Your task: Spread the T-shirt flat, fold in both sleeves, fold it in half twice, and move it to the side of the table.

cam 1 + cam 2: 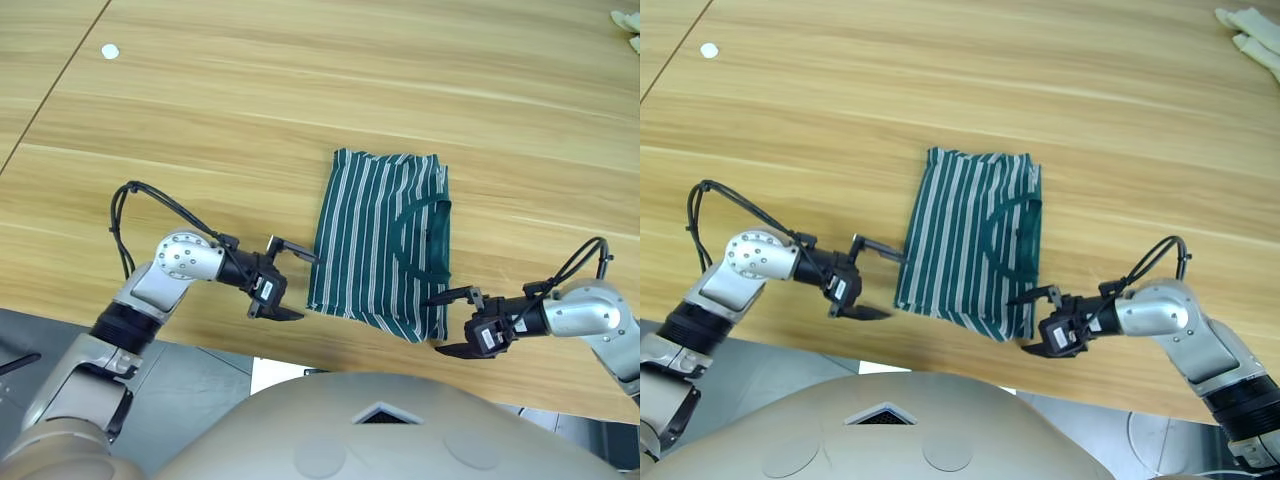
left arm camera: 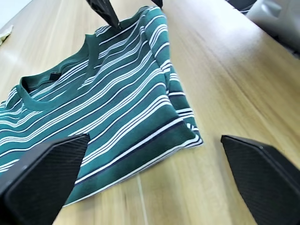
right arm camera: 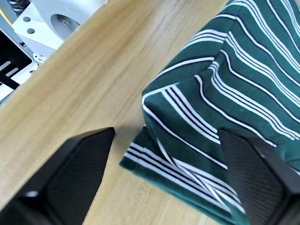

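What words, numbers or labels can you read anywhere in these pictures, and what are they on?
No text is readable.
T-shirt: stripes only, no print seen.
Left arm's tag, behind its jaws: too small to read.
Right arm's tag, behind its jaws: too small to read.
Round white dot on the table: blank.

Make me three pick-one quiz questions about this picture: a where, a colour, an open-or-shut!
1. Where is the T-shirt? A) left of both tools B) between left tool and right tool C) right of both tools
2. What colour are its stripes? A) red B) yellow C) white
3. How is the left tool? A) open B) shut on the T-shirt C) shut, empty
Answers: 1 B, one tool at each near corner. 2 C, white lines on green cloth. 3 A, its fingers stand apart.
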### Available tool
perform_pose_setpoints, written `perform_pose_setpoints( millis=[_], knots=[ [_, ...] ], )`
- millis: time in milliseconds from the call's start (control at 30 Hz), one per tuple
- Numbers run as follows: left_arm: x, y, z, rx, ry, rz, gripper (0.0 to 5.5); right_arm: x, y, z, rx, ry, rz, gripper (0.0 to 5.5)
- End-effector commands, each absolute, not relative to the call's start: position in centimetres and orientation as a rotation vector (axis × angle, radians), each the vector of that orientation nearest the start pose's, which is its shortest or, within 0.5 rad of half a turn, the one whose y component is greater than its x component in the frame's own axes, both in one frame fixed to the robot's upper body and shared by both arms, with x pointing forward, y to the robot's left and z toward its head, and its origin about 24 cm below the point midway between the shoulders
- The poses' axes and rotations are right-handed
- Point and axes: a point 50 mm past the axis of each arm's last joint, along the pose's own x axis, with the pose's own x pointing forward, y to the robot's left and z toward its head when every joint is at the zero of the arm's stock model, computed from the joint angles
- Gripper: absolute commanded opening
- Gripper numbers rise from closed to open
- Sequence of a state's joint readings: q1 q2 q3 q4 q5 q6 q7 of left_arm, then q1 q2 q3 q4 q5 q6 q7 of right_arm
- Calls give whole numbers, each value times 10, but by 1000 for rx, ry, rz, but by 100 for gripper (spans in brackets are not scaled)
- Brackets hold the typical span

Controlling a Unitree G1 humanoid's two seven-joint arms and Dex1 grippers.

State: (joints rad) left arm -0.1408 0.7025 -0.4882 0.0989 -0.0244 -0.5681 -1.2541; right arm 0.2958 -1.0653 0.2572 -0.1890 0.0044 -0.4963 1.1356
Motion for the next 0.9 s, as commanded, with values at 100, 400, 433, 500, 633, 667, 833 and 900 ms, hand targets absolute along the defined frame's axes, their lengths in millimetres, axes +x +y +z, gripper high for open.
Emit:
perform_pose_setpoints(
  millis=[100, 400, 433, 500, 633, 667, 833, 900],
  knots=[
    [198, 146, 41, 810, -13, -1832, 520, 133, -228, 41, -962, 435, 1679, 408],
    [204, 140, 41, 805, -82, -1837, 412, 142, -236, 43, -1017, 459, 1626, 334],
    [205, 141, 40, 810, -83, -1836, 401, 142, -237, 43, -1019, 460, 1623, 321],
    [206, 142, 39, 817, -78, -1834, 363, 143, -237, 43, -1022, 458, 1620, 281],
    [204, 144, 35, 825, -61, -1846, 299, 143, -232, 42, -1013, 439, 1629, 215],
    [204, 145, 34, 826, -55, -1850, 286, 143, -231, 42, -1010, 434, 1631, 200],
    [198, 151, 29, 835, 7, -1891, 200, 145, -225, 43, -995, 407, 1637, 109],
    [197, 151, 28, 837, 15, -1895, 172, 145, -223, 43, -990, 401, 1635, 77]
  ],
)
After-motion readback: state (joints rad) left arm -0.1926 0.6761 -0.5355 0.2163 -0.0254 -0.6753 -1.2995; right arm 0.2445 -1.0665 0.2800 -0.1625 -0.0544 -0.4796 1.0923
